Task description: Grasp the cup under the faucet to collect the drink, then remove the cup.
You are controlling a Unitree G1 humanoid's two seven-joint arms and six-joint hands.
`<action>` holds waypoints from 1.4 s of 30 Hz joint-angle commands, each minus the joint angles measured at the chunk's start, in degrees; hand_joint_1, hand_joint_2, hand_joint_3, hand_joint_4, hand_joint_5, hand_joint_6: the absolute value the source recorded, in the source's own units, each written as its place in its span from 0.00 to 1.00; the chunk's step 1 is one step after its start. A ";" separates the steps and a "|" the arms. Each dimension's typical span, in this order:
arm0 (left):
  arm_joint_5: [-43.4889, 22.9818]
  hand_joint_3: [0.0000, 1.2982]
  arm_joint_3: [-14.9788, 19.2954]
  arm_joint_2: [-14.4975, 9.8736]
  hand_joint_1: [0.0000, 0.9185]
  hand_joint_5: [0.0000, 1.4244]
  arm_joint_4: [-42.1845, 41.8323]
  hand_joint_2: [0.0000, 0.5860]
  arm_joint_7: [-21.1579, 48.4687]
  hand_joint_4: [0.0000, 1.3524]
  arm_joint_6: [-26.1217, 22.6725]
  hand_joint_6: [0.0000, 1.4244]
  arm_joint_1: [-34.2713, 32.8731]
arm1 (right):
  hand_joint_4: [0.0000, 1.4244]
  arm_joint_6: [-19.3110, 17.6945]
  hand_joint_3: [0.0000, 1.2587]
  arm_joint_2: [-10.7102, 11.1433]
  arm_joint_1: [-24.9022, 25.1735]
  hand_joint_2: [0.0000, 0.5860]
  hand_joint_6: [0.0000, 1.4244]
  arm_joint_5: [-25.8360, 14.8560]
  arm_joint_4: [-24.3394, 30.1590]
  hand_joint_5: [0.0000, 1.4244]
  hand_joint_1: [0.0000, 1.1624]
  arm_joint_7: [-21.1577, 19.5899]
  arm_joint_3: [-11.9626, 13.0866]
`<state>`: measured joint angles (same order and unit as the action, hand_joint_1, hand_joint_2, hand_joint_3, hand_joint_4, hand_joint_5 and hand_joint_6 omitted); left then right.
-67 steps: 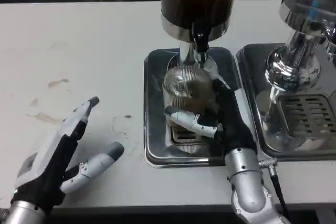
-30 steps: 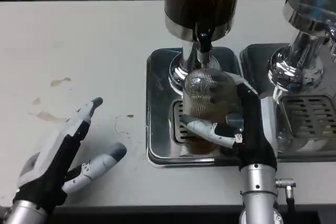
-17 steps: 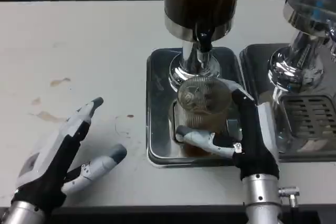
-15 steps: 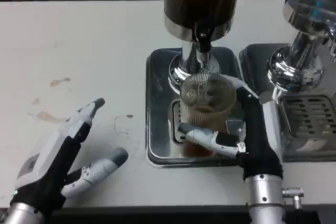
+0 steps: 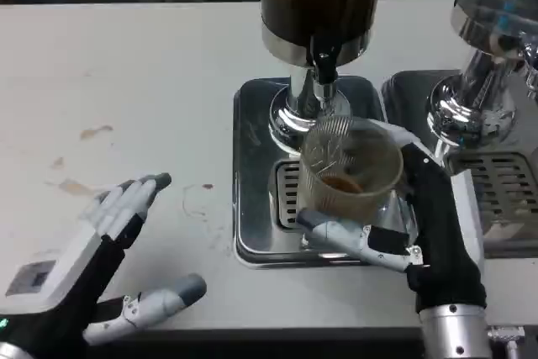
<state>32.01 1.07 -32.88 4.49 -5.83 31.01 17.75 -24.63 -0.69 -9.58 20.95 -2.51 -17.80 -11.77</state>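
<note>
Two hands show, and only the right hand (image 5: pixel 420 224) matters: it grips the ribbed cup (image 5: pixel 349 170) from the side, upright, just in front of and below the faucet (image 5: pixel 324 69), over the drip tray (image 5: pixel 252 174). Left hand (image 5: pixel 92 266) hovers open above the bench (image 5: pixel 126 81), well apart.

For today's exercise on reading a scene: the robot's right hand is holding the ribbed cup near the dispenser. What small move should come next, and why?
Probably draw the cup further toward the robot and clear of the drip tray. The right hand grips it; brown drink shows inside, and it sits in front of the faucet rather than under it, so collecting looks finished. The left hand hovers open above the table.
</note>
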 commanded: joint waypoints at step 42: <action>21.11 0.00 4.92 3.74 0.00 0.00 -16.61 0.21 -16.77 0.00 -3.71 0.00 24.44 | 0.55 2.84 0.59 8.14 -18.34 0.28 0.89 -4.72 25.94 0.65 0.87 18.11 1.44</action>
<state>52.38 6.02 -29.70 -11.41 -21.22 28.13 41.99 -21.40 7.56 -28.22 18.00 21.21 0.18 -10.55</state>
